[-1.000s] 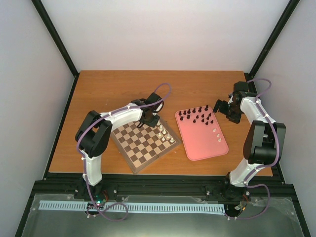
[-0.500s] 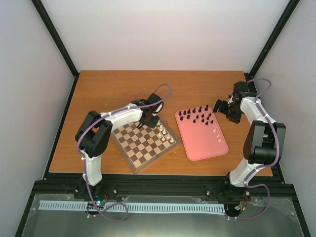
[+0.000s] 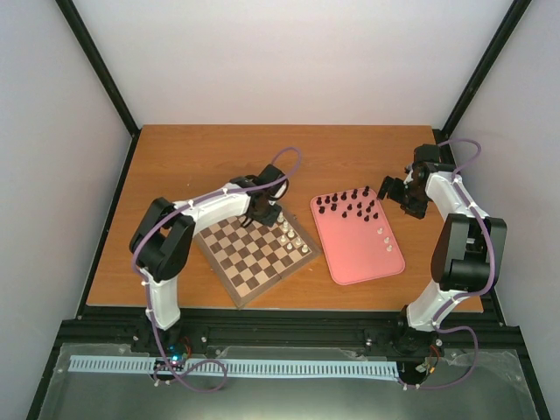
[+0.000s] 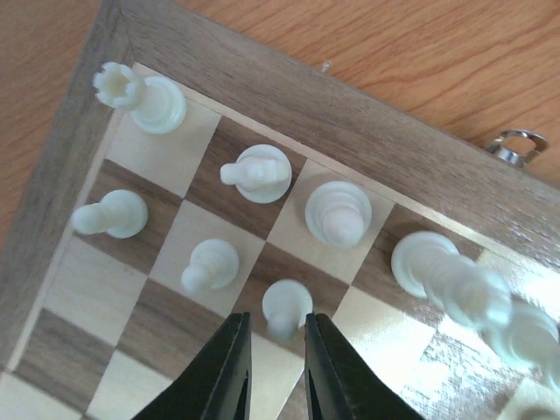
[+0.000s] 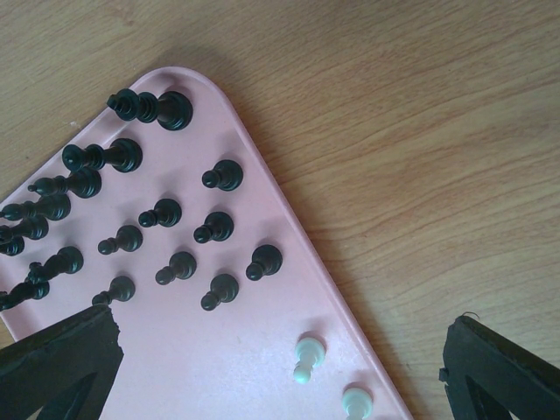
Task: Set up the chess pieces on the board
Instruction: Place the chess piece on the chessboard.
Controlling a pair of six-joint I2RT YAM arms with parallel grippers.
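The board (image 3: 229, 284) lies left of centre, with several cream-white chess pieces in two rows at its right corner. My left gripper (image 3: 262, 213) hangs low over the board's far corner. In the left wrist view its fingers (image 4: 276, 325) straddle a white pawn (image 4: 285, 306) standing on a dark square. A thin gap shows on the pawn's left side, so the jaws stand slightly open. A rook (image 4: 140, 92), a knight (image 4: 254, 172) and a bishop (image 4: 337, 212) stand along the border (image 4: 262, 96). My right gripper (image 3: 395, 194) is wide open above the tray's far right corner, holding nothing (image 5: 282, 328).
A pink tray (image 3: 359, 254) right of the board carries several black pieces (image 5: 219, 227) at its far end and white pawns (image 5: 306, 357) along its right rim. A metal clasp (image 4: 516, 144) sticks out from the board's edge.
The left arm's elbow has drifted slightly left while its gripper stays over the board's far corner. The right arm has not moved.
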